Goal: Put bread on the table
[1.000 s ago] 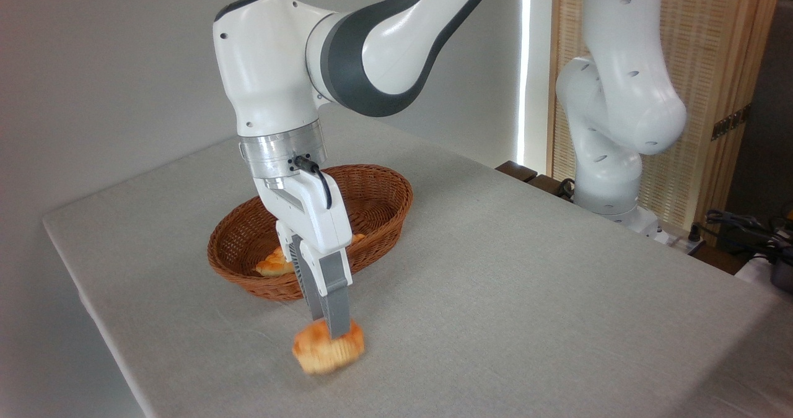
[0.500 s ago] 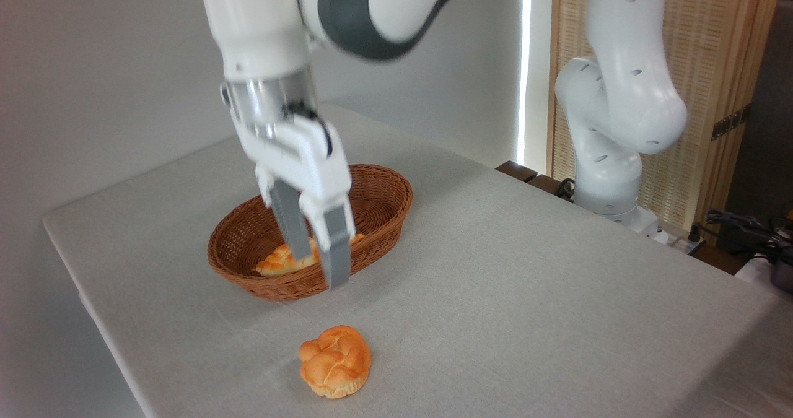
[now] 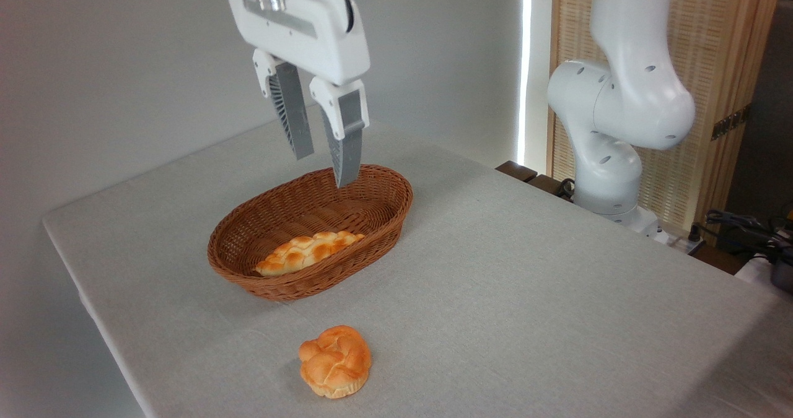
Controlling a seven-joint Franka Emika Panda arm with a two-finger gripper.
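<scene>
Bread sits alone on the table, just in front of the wicker basket, so the job looks done. Gripper hangs high above the basket, jaws apart and empty, clear of everything.

A large table with a light grey-white cloth-like surface – on it an oval brown wicker basket towards the back left, and a small round golden-orange bread near the front edge, apart from the basket
</scene>
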